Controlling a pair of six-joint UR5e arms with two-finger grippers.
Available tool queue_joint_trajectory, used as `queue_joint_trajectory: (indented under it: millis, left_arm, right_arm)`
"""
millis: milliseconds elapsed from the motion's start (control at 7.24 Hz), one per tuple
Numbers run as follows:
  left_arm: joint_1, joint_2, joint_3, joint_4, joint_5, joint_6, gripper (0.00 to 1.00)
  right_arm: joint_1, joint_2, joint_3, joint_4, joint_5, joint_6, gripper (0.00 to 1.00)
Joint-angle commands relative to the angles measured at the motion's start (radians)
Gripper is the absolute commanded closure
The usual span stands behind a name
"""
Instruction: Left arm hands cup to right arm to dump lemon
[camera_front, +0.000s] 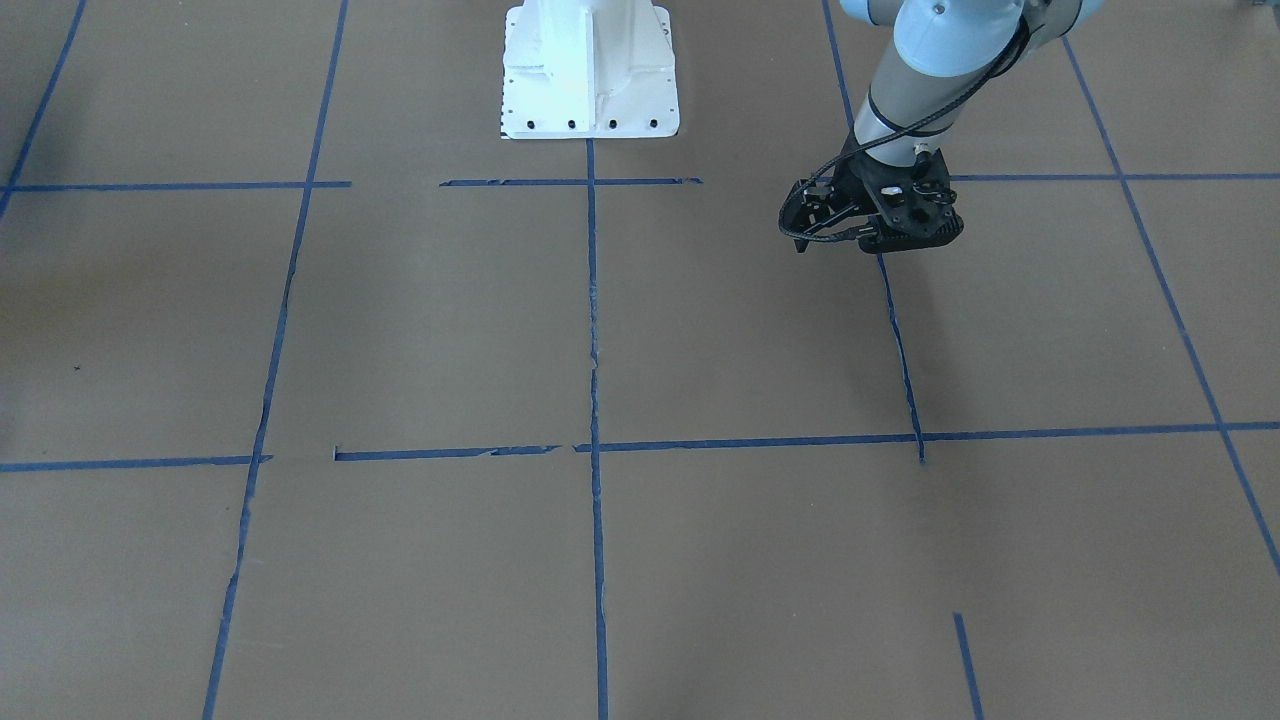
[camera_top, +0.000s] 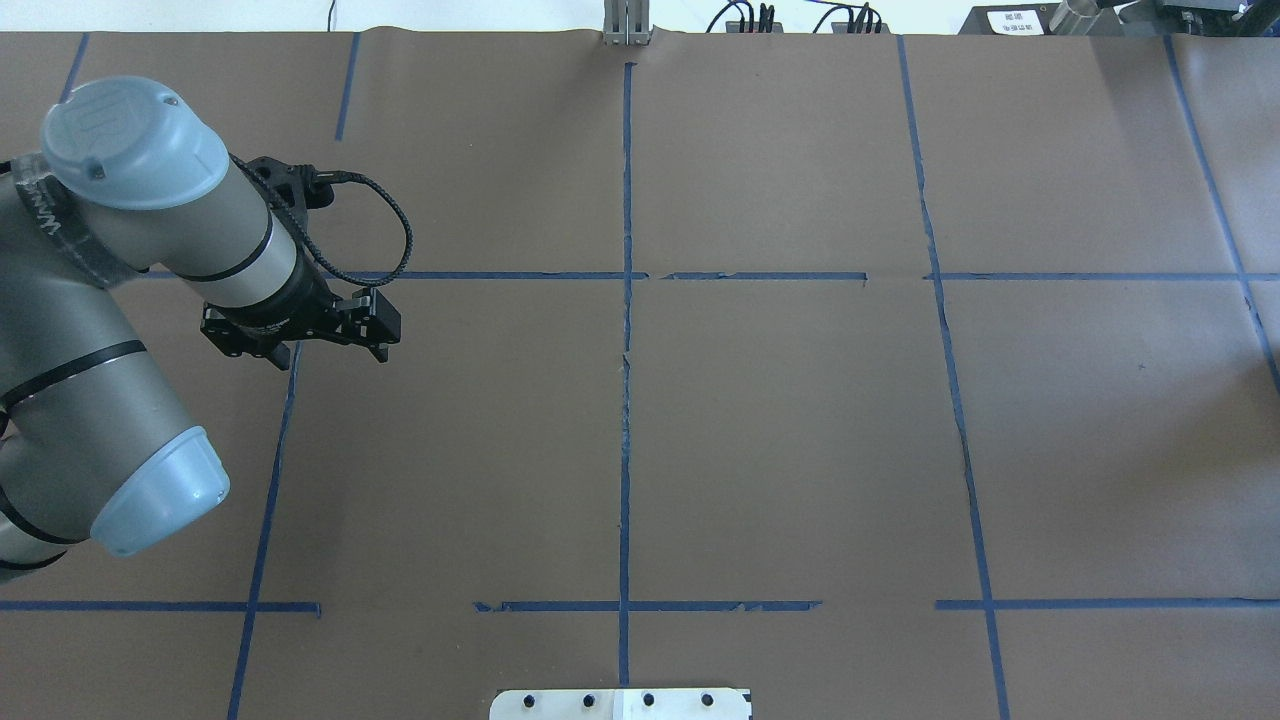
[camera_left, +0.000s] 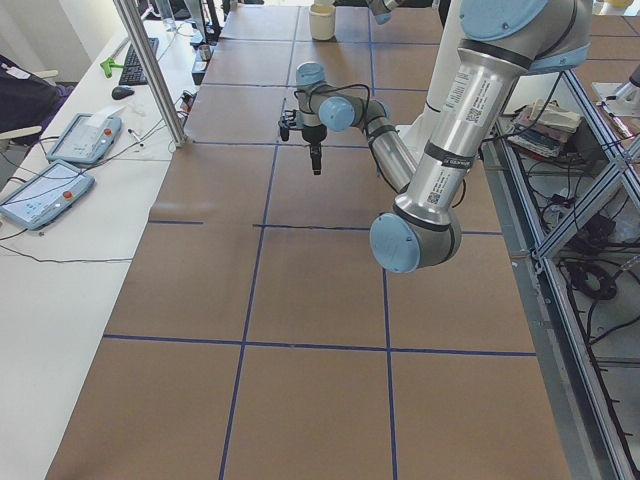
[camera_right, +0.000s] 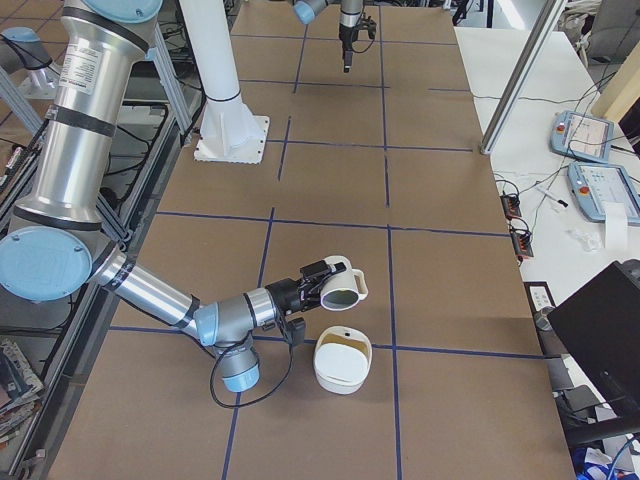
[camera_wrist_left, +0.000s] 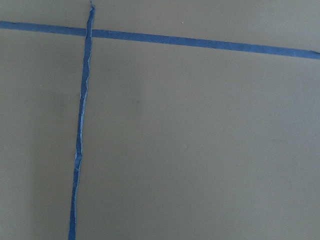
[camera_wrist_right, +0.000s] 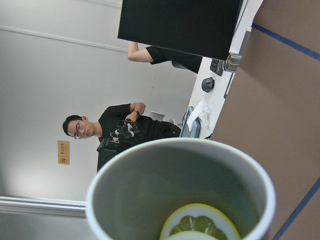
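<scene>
Brown tabletop (camera_top: 780, 430) crossed by a blue tape grid (camera_top: 626, 450); cup (camera_right: 345, 285) white outside, grey inside; lemon (camera_wrist_right: 200, 221) yellow with greenish flesh; bowl (camera_right: 342, 368) white, brownish within.

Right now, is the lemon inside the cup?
Yes, the right wrist view looks into the cup and shows the lemon lying at its bottom.

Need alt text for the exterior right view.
The near right arm reaches low across the brown table with the white cup at its tip, tipped on its side close by a white bowl. The left arm hangs far off at the table's other end.
</scene>
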Motion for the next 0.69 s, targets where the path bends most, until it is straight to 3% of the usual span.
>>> queue_joint_trajectory:
  millis: [0,552]
  left_arm:
    - [0.001,0.001,0.002,0.000,0.001,0.004,0.00]
    - [0.002,-0.001,0.006,0.000,0.000,0.007,0.00]
  right_arm:
    - [0.001,0.017,-0.014,0.050,-0.056,0.154,0.89]
    - [0.001,0.063,-0.050,0.139,-0.214,0.398,0.88]
